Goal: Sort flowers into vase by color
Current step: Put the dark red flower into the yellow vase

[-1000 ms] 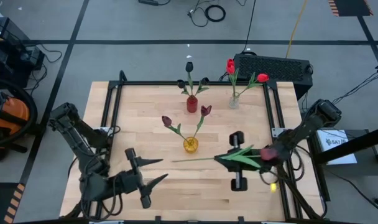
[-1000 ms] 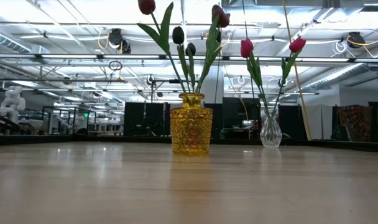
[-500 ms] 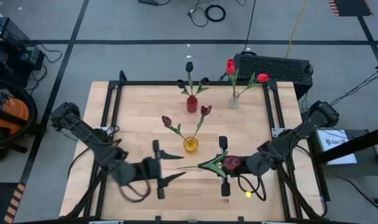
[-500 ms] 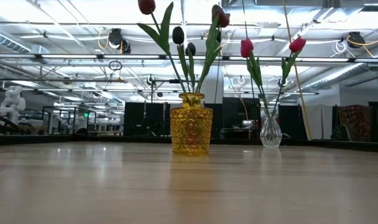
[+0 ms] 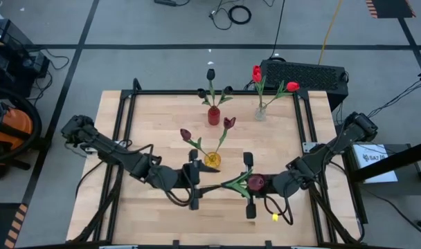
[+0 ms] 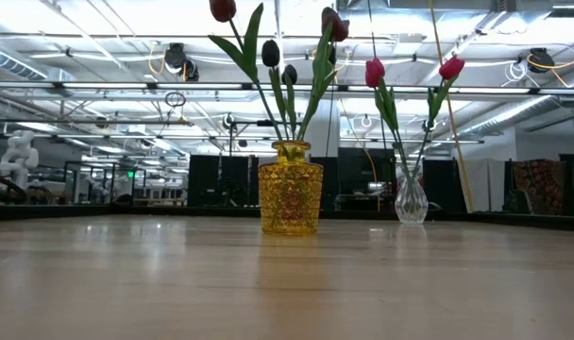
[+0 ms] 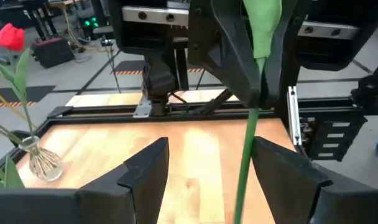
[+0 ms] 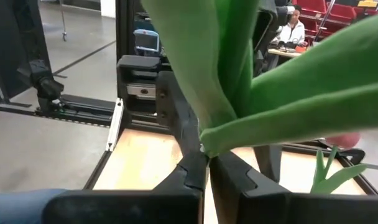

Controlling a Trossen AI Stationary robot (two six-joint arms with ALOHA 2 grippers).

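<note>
A tulip [image 5: 239, 182] with a dark red head [image 5: 256, 182] hangs level above the table [image 5: 155, 124], just beside the yellow vase [image 5: 212, 160] on the side toward the right arm. The right gripper [image 5: 248, 184] is clenched on its stem among the leaves; in the right wrist view the two fingers [image 8: 189, 177] meet around the green stalk [image 8: 232, 74]. The thin stem end points toward the yellow vase's near side, where the left gripper [image 5: 194, 182] hovers with its fingers [image 7: 145, 171] spread apart, the stem [image 7: 246, 149] running between them without touching either.

The yellow vase itself already carries two maroon tulips [image 5: 186, 134], which lean outward above the held flower's path. Beyond it, farther from the arms, a red vase [image 5: 214, 116] holds near-black tulips [image 5: 211, 73], and beside that a clear vase [image 5: 260, 112] holds two bright red tulips [image 5: 256, 72]. Past the clear vase, off the table's far edge, sits a black box [image 5: 304, 75].
</note>
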